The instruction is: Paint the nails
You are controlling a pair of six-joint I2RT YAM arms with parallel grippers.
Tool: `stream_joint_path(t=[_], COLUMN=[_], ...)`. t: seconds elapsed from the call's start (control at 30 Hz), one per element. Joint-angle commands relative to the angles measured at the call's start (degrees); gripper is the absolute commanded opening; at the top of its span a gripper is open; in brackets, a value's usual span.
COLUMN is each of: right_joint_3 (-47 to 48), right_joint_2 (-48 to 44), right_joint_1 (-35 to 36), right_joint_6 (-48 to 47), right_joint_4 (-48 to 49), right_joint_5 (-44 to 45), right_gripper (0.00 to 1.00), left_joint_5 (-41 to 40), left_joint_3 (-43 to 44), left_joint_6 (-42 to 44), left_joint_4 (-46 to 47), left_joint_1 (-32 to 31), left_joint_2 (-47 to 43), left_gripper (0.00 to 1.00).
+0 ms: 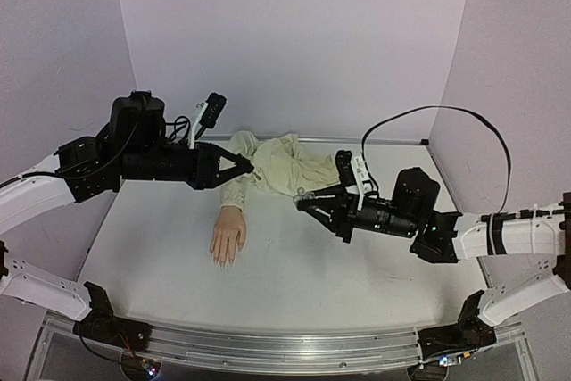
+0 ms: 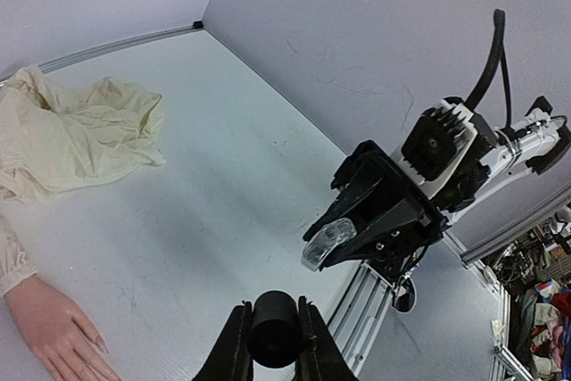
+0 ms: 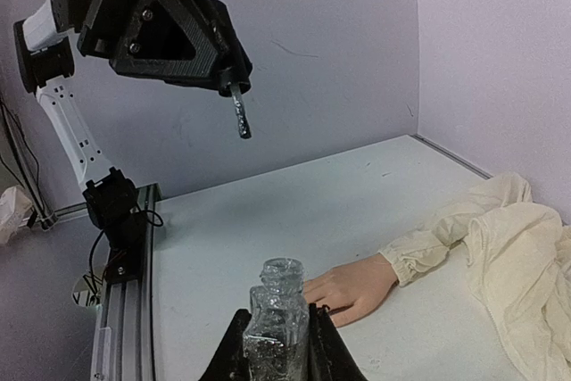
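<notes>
The pale mannequin hand lies palm down on the table, fingers toward the near edge, its cream sleeve bunched behind it. The nails are visible at the fingertips. My left gripper hovers above the wrist, shut on the black cap. The cap's brush points down in the right wrist view. My right gripper is to the right of the hand, shut on the clear, open polish bottle. The bottle also shows in the left wrist view. The hand lies just beyond the bottle.
Purple walls close in the white table at the back and both sides. An aluminium rail runs along the near edge with the arm bases on it. The loose cream fabric spreads toward the back wall.
</notes>
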Motion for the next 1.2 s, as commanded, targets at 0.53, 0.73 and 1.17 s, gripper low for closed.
stream_joint_path(t=[0.53, 0.73, 1.17], right_joint_3=[9.0, 9.5, 9.9], right_joint_2=[10.6, 11.0, 10.8], right_joint_1=[2.9, 2.9, 3.0], right_joint_6=[1.2, 1.2, 1.0], right_joint_4=[14.5, 14.6, 14.8], right_joint_5=[-4.3, -4.4, -4.1], right_gripper=[0.0, 0.0, 0.0], left_joint_5=[6.7, 7.4, 8.8], left_joint_3=[5.2, 5.0, 4.4], left_joint_6=[-0.5, -0.8, -1.7], left_joint_4=[5.4, 5.9, 7.3], left_joint_1=[0.3, 0.3, 0.3], left_joint_2=[3.6, 4.0, 5.0], left_gripper=[0.0, 0.0, 0.0])
